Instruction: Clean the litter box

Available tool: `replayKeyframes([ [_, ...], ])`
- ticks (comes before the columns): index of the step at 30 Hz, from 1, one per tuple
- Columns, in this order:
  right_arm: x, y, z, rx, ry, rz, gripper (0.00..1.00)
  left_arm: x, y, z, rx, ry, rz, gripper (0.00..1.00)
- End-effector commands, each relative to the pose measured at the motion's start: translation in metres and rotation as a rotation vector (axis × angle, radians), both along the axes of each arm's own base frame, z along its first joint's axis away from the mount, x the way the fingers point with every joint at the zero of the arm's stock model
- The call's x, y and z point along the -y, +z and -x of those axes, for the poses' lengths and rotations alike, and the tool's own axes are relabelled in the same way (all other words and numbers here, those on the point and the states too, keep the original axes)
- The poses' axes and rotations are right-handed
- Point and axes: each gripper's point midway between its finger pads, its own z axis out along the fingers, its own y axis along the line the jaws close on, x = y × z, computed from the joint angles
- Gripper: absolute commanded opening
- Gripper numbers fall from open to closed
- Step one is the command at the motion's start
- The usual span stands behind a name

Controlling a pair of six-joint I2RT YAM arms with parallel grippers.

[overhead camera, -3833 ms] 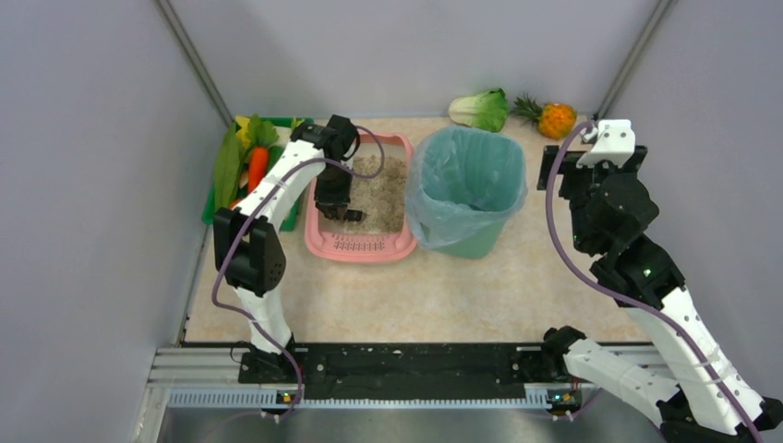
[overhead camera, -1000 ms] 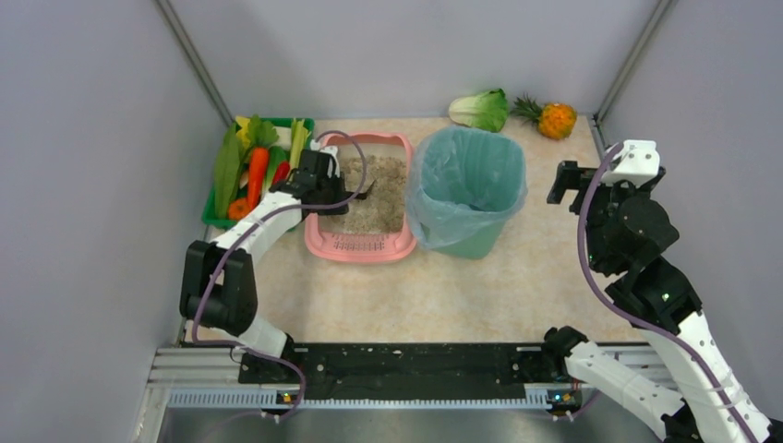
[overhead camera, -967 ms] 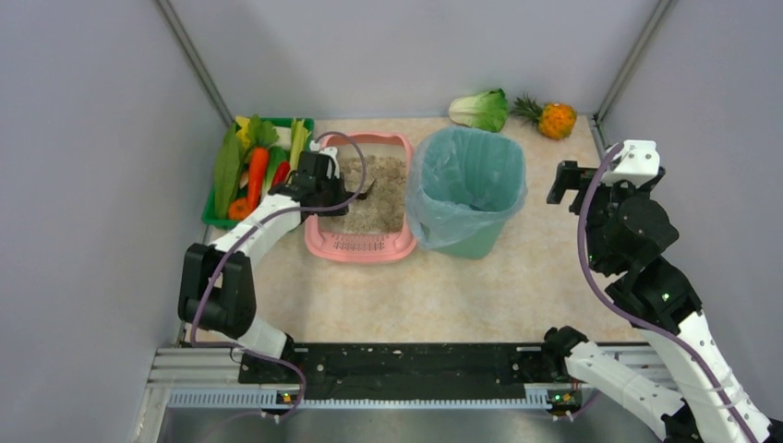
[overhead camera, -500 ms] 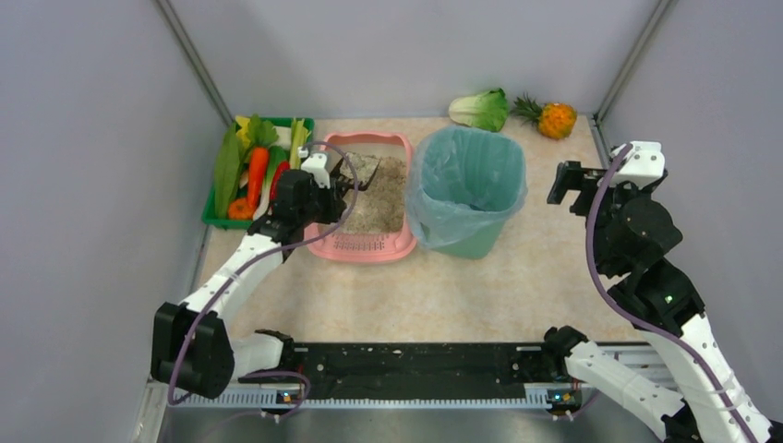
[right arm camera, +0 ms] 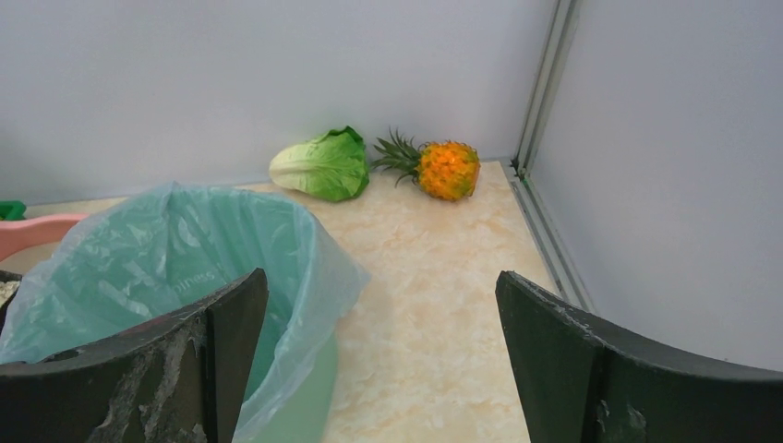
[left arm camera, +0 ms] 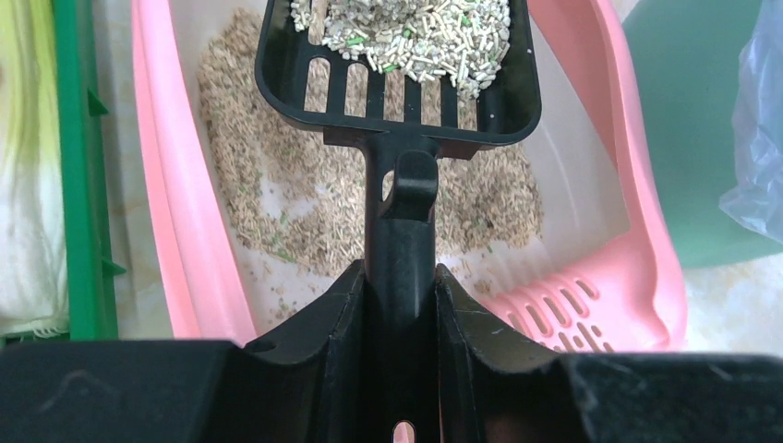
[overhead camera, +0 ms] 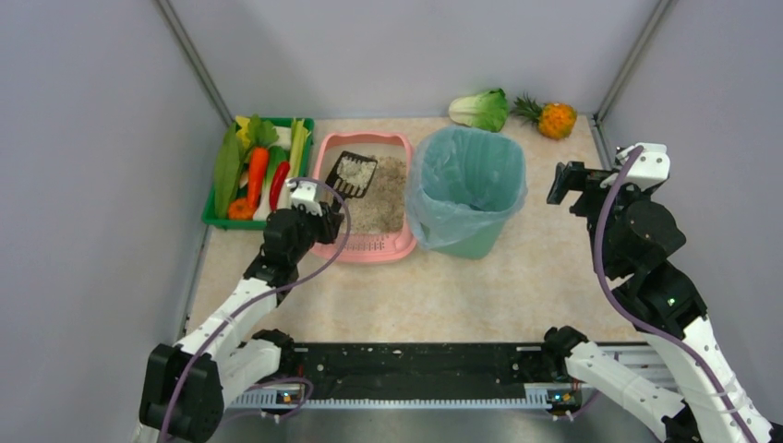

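Pink litter box (overhead camera: 365,244) in the upper middle of the overhead view, loaded scoop (overhead camera: 352,173) over its far end.
I see a smooth, round-cornered plastic tray of grainy beige litter, slotted grille at its lower end, between the green crate (overhead camera: 212,220) and the bag-lined teal bin (overhead camera: 471,242). My left gripper (left arm camera: 399,277), just below-left of the tray, clamps the black slotted scoop's handle; pale pellets heap in its head. My right gripper (right arm camera: 379,305), far right, gapes wide, holding nothing.
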Motion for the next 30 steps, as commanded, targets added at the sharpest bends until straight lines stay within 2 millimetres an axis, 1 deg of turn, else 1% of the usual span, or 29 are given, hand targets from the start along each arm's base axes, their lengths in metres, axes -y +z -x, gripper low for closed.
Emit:
replayKeyframes([
  [1, -0.002, 0.018, 0.003, 0.051, 0.018, -0.057, 0.94, 0.005, 0.054, -0.019, 0.277, 0.024, 0.118, 0.0],
  [3, -0.004, 0.019, 0.003, 0.047, 0.027, -0.054, 0.94, 0.012, 0.055, -0.016, 0.258, -0.014, 0.134, 0.0],
  [4, -0.004, 0.02, 0.003, 0.046, 0.027, -0.054, 0.94, 0.012, 0.058, -0.012, 0.258, -0.016, 0.145, 0.0],
  [5, -0.003, 0.02, 0.004, 0.046, 0.023, -0.055, 0.94, 0.009, 0.056, -0.012, 0.249, 0.007, 0.158, 0.0],
  [7, -0.001, 0.019, 0.005, 0.047, 0.016, -0.056, 0.93, 0.004, 0.056, -0.019, 0.276, 0.052, 0.19, 0.0],
  [8, -0.001, 0.019, 0.004, 0.047, 0.014, -0.053, 0.94, 0.007, 0.058, -0.02, 0.308, 0.034, 0.195, 0.0],
  [10, -0.002, 0.021, 0.004, 0.045, 0.022, -0.047, 0.94, 0.016, 0.063, -0.015, 0.33, -0.026, 0.215, 0.0],
  [12, -0.002, 0.021, 0.004, 0.041, 0.02, -0.045, 0.94, 0.015, 0.067, -0.013, 0.32, -0.013, 0.235, 0.0],
  [14, -0.002, 0.019, 0.002, 0.04, 0.017, -0.045, 0.94, 0.014, 0.069, -0.018, 0.313, 0.012, 0.259, 0.0],
  [15, -0.004, 0.018, 0.001, 0.038, 0.021, -0.043, 0.94, 0.019, 0.071, -0.019, 0.324, -0.023, 0.252, 0.0],
  [16, -0.006, 0.018, 0.0, 0.033, 0.028, -0.037, 0.94, 0.028, 0.073, -0.015, 0.318, -0.083, 0.244, 0.0],
  [17, -0.008, 0.018, -0.001, 0.03, 0.036, -0.035, 0.94, 0.031, 0.072, -0.012, 0.301, -0.103, 0.236, 0.0],
  [18, -0.009, 0.019, -0.002, 0.028, 0.04, -0.034, 0.94, 0.029, 0.071, -0.011, 0.286, -0.092, 0.233, 0.0],
  [20, -0.009, 0.016, -0.003, 0.024, 0.034, -0.033, 0.94, 0.019, 0.067, -0.016, 0.273, -0.017, 0.257, 0.0],
  [21, -0.01, 0.016, -0.004, 0.026, 0.034, -0.033, 0.94, 0.02, 0.069, -0.018, 0.3, -0.023, 0.258, 0.0],
  [23, -0.015, 0.016, -0.007, 0.025, 0.052, -0.026, 0.94, 0.031, 0.078, -0.013, 0.36, -0.103, 0.277, 0.0],
  [24, -0.016, 0.017, -0.008, 0.021, 0.06, -0.024, 0.93, 0.033, 0.082, -0.009, 0.37, -0.123, 0.286, 0.0],
  [27, -0.018, 0.017, -0.01, 0.016, 0.061, -0.03, 0.94, 0.028, 0.079, -0.008, 0.352, -0.08, 0.321, 0.0],
  [30, -0.021, 0.018, -0.011, 0.019, 0.074, -0.028, 0.94, 0.038, 0.084, -0.001, 0.358, -0.148, 0.358, 0.0],
])
